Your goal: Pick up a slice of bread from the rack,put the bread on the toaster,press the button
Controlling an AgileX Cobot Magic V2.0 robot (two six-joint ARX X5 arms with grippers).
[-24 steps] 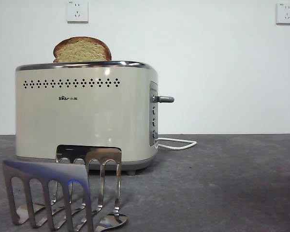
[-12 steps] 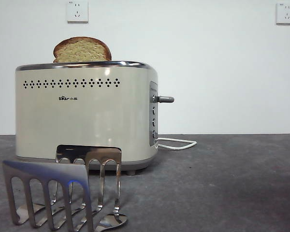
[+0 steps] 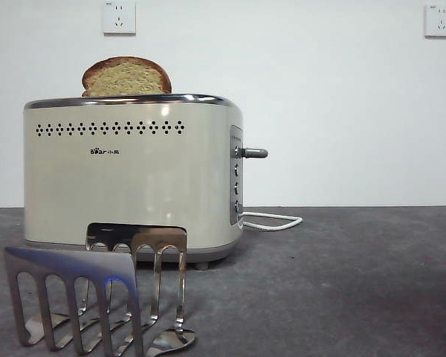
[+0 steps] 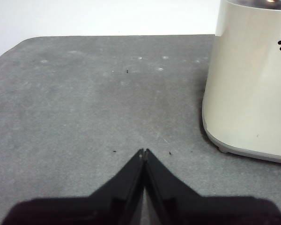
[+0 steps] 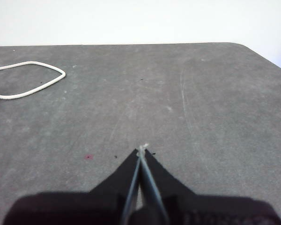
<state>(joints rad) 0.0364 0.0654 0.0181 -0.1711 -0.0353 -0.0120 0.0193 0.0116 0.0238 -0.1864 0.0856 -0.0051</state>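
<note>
The slice of bread (image 3: 126,76) stands upright in the top of the cream toaster (image 3: 126,178), its rounded top sticking out. The grey lever button (image 3: 254,152) juts sideways from the toaster's end panel, high up. The steel rack (image 3: 97,290) stands in front of the toaster with no bread in it. My left gripper (image 4: 143,152) is shut and empty over bare table beside the toaster's end (image 4: 253,84). My right gripper (image 5: 141,151) is shut and empty over bare table. Neither arm shows in the front view.
A white power cord (image 3: 275,220) loops on the grey table behind the toaster; it also shows in the right wrist view (image 5: 28,79). Two wall sockets (image 3: 119,16) sit on the white wall.
</note>
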